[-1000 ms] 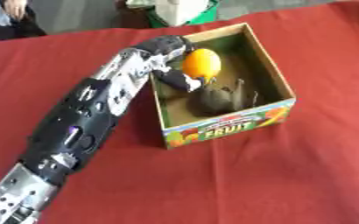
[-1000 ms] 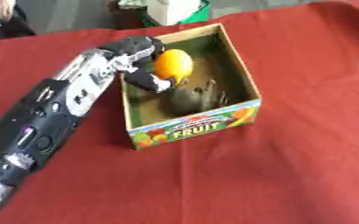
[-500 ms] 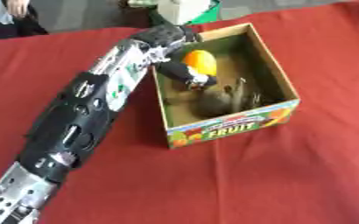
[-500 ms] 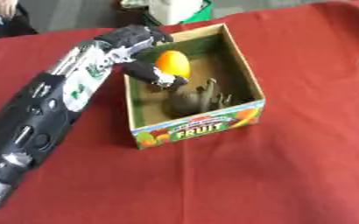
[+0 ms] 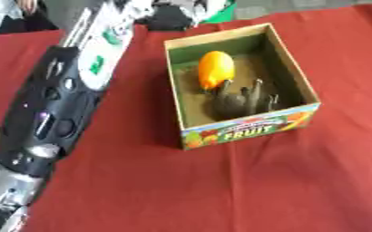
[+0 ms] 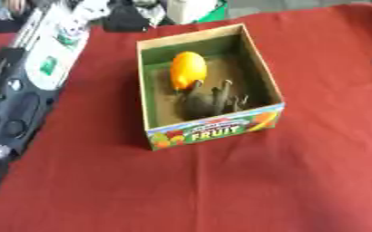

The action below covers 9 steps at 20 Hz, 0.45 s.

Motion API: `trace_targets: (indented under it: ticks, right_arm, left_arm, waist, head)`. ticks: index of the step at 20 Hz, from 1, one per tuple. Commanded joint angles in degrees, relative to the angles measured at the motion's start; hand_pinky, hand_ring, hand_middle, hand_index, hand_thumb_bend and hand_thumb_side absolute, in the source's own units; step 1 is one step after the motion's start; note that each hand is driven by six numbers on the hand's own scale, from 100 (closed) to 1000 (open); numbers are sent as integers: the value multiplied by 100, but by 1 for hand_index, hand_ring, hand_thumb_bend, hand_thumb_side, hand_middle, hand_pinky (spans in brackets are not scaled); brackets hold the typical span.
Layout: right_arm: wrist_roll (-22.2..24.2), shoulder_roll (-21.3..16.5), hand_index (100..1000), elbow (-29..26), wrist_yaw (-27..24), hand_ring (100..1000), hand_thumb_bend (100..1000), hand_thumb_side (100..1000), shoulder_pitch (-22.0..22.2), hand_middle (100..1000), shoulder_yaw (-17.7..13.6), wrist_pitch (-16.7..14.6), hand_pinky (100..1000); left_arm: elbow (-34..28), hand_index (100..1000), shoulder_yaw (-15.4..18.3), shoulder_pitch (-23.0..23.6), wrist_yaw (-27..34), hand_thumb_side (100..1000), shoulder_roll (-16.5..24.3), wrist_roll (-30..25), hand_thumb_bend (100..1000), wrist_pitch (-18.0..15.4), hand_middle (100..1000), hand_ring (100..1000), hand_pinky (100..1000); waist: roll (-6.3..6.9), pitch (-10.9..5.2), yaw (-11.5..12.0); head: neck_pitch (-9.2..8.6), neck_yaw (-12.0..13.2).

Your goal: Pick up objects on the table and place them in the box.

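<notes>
In the left eye view, a cardboard box [image 5: 241, 129] labelled "FRUIT" stands on the red tablecloth [image 5: 221, 190], holding a smooth orange oval fruit [image 5: 215, 69] at its far side touching a dark, leggy animal figure [image 5: 241, 102] nearer. The left arm [image 5: 70, 90], glossy black and silver, stretches along the left to the far edge.

In the right eye view, the left hand [image 6: 125, 20] is a dark blur by the far edge, left of the box, so I cannot tell how its fingers stand.

A red cloth [image 5: 221, 190] covers the table; grey floor [image 6: 300, 5] shows beyond.

Worktop [image 5: 300, 181] wore matt red cloth. Box [image 5: 249, 129] looked like printed cardboard, green inside with a brown floor. Orange fruit [image 5: 215, 69] was smooth, slightly glossy. Left arm [image 5: 58, 104] had glossy black plastic.
</notes>
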Motion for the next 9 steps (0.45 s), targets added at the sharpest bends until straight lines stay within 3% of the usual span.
trace_targets:
  ticks: [1,7,8,9]
  right_arm:
    - [-49,-202,754,-110,-20,709,100,1000,-36,615,-65,-49,590]
    - [-137,-281,756,-110,-45,712,100,1000,-45,620,-81,-157,592]
    - [-163,-288,756,-110,-56,713,100,1000,-47,621,-86,-178,592]
    - [-190,-293,756,-110,-66,713,100,1000,-48,621,-90,-199,592]
  left_arm:
    - [-547,776,367,21,286,661,297,297,100,12,630,600,665]
    - [-1364,782,895,650,788,686,477,800,100,111,637,588,658]
    - [-1502,781,984,772,873,724,481,885,100,127,633,580,657]
    - [-1653,783,1073,915,966,697,481,978,100,145,628,569,651]
  waist:
    - [-75,-154,42]
    - [-197,-205,183]
    - [-216,-214,207]
    - [-236,-225,234]
  head:
    - [62,-63]
    - [88,-91]
    - [90,-94]
    - [92,-105]
